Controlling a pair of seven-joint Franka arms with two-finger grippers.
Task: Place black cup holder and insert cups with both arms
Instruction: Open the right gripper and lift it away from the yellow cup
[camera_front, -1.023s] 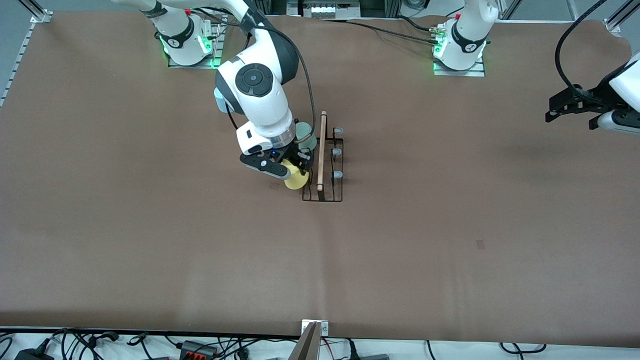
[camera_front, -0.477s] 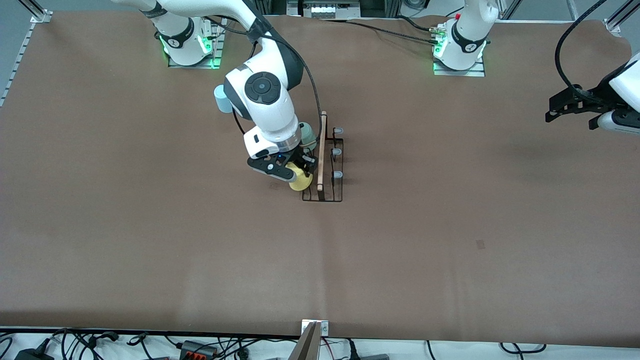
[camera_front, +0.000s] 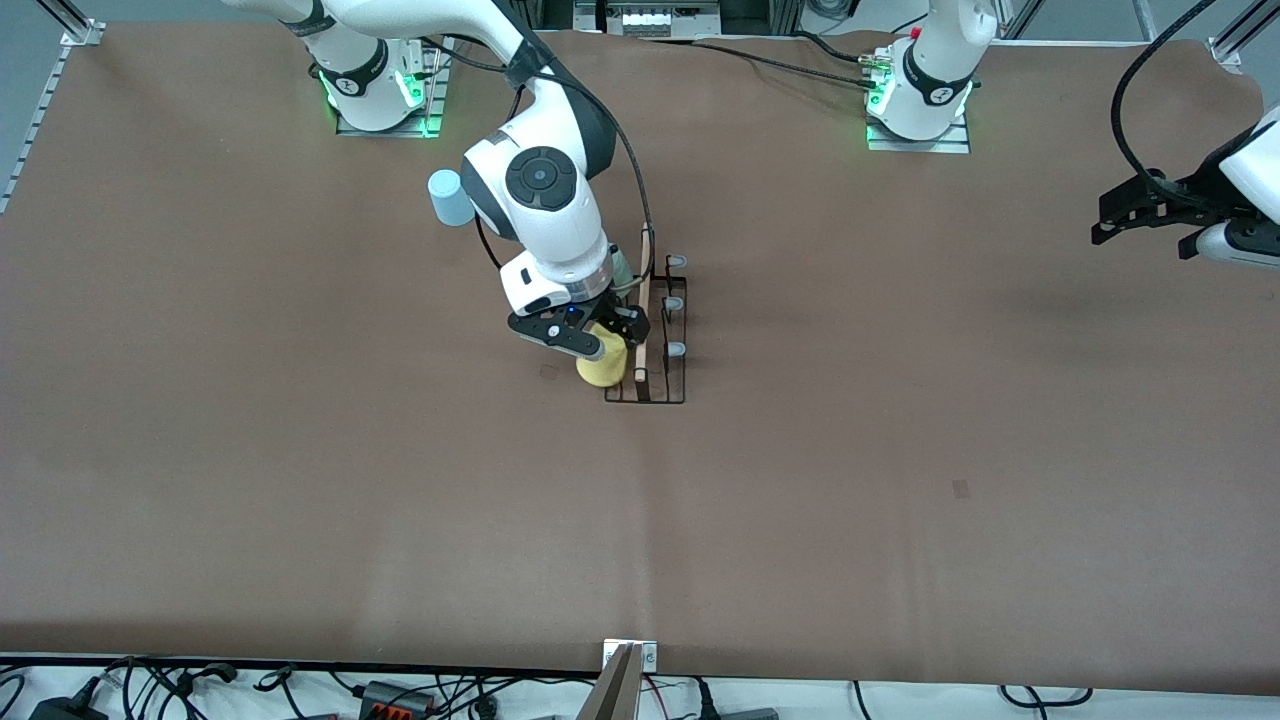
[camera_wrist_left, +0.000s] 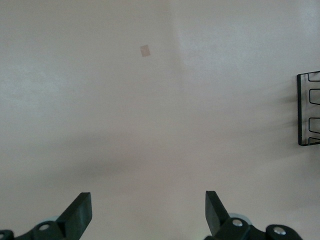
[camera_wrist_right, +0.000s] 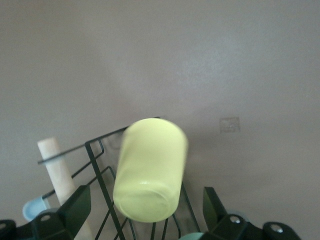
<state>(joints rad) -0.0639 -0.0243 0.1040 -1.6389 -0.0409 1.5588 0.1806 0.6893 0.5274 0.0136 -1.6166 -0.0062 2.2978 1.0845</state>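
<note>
Right gripper (camera_front: 602, 338): fingers spread either side of the yellow cup (camera_front: 601, 366), not gripping.
Yellow cup: upside down on the rack (camera_front: 648, 330), at its front corner.
Blue cup (camera_front: 449, 197): on the table, near the right arm's base.
Left gripper (camera_front: 1128, 218): spread wide, waiting above the table (camera_front: 900, 450) edge.

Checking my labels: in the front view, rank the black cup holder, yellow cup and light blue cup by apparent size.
1. black cup holder
2. yellow cup and light blue cup: look alike; the right gripper hides part of the yellow one, so unranked.
</note>
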